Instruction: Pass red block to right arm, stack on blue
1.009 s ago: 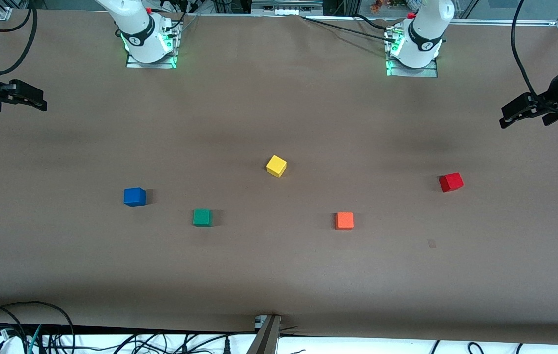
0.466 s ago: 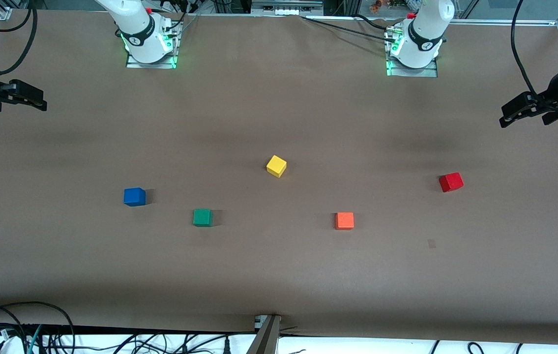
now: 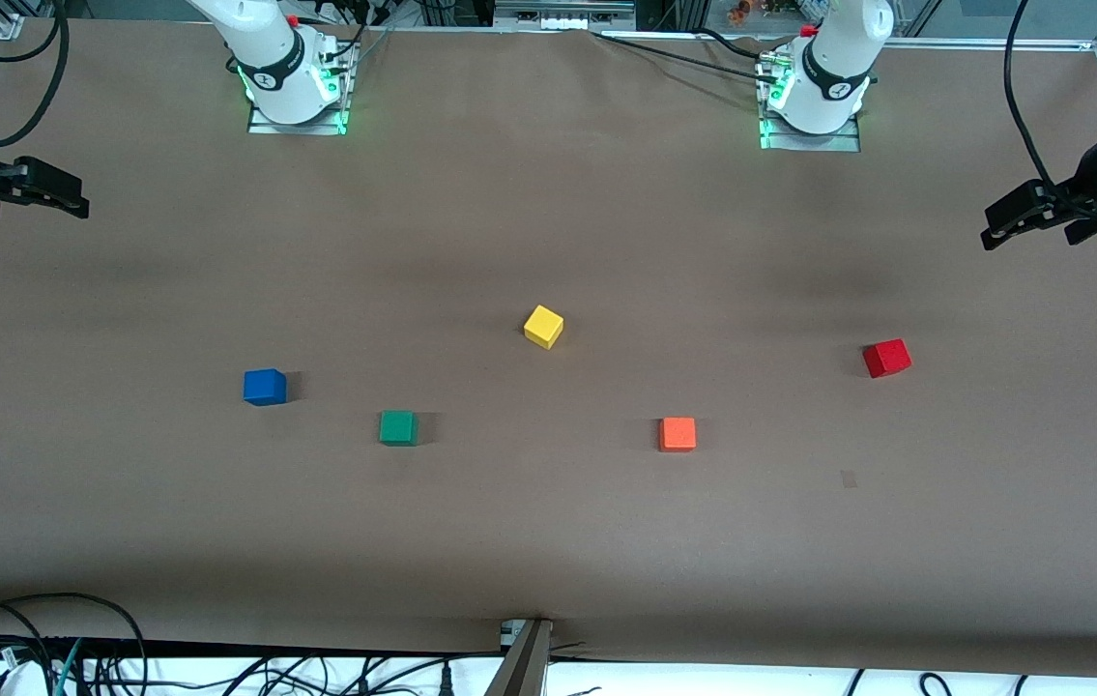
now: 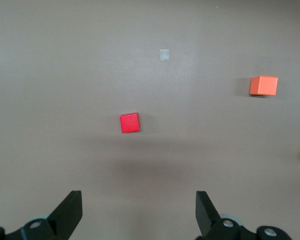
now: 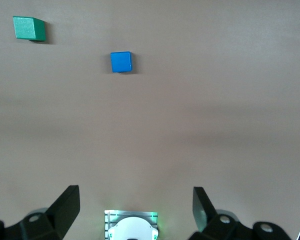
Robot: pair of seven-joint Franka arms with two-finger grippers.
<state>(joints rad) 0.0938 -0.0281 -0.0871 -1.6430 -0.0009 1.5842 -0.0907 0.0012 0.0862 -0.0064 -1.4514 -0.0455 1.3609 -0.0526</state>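
The red block (image 3: 886,358) lies on the brown table toward the left arm's end, and the left wrist view shows the red block (image 4: 129,122) well apart from the fingers. My left gripper (image 3: 997,227) hangs over that end of the table, and in its own view the left gripper (image 4: 137,200) is open and holds nothing. Toward the right arm's end rests the blue cube (image 3: 265,387), which the right wrist view shows as the blue cube (image 5: 121,61). The right gripper (image 3: 74,203) hovers open and empty over that end, seen in its own view as the right gripper (image 5: 135,197).
A yellow cube (image 3: 543,326) sits mid-table. A green cube (image 3: 398,427) lies beside the blue one, nearer the front camera. An orange cube (image 3: 677,434) lies between green and red. A small pale patch (image 3: 849,478) marks the table surface. Cables run along the table's edges.
The right gripper has crept very slightly toward its end of the table. No block has moved, and both grippers stay open.
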